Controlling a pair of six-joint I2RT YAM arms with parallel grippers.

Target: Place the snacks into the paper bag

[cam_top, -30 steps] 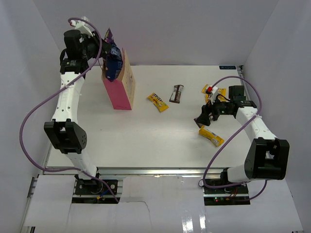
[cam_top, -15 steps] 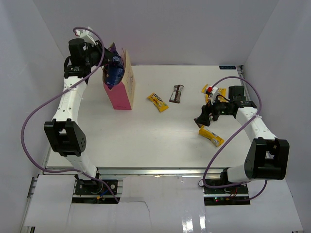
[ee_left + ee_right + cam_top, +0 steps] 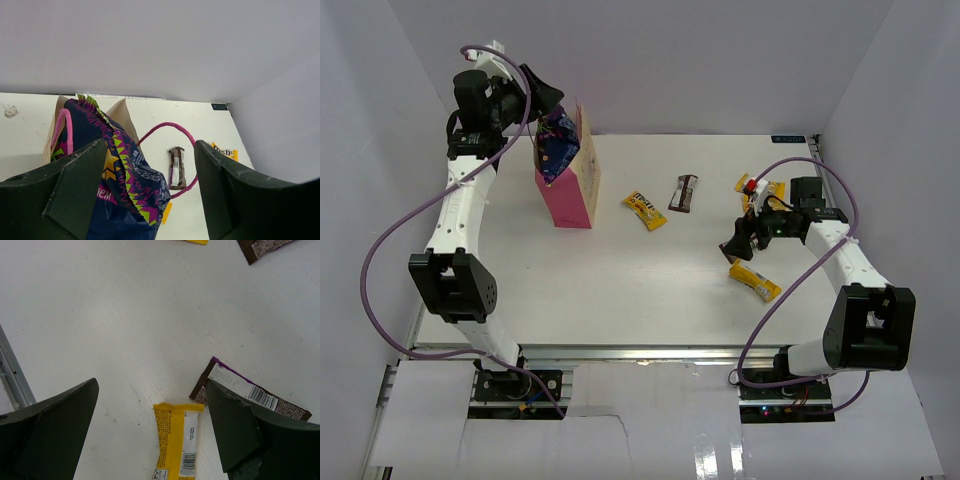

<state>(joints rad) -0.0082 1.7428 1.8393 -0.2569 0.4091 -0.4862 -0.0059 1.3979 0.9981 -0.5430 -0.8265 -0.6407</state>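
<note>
Nearest the arm bases, the right claw (image 3: 151, 385) hangs low over the desk (image 3: 620, 290) with its fingers spread wide and nothing between them. Directly beneath it lie a yellow packet (image 3: 177, 440) and, just beside that, a dark brown bar (image 3: 250, 395) with a purple end. The two are close, but whether they touch we cannot tell.

Further out, a second yellow packet (image 3: 645, 210) and a brown bar (image 3: 684, 192) lie apart at mid-desk. More yellow packets (image 3: 760, 187) sit beyond the right claw.

At the far left stands the paper bag (image 3: 570, 195), upright. The blue-purple pack (image 3: 125, 190) is lodged in its mouth, tilted, with much of its length showing above the rim. The left claw (image 3: 150, 150) hovers over it, fingers well apart. We cannot tell whether the left finger rests against the wrapper, but there is no grip on it.

We judge the step in hand to be leaving this pack in the bag.

- The left claw should rise straight up, keeping both fingers clear of the pink loop handle (image 3: 167, 125), since a snag would likely tip so light a bag.
- If the pack stays proud of the rim, a gentle downward press on its top edge should seat it.
- The right claw should close across the yellow packet's narrow width, clear of the neighbouring bar.
</note>
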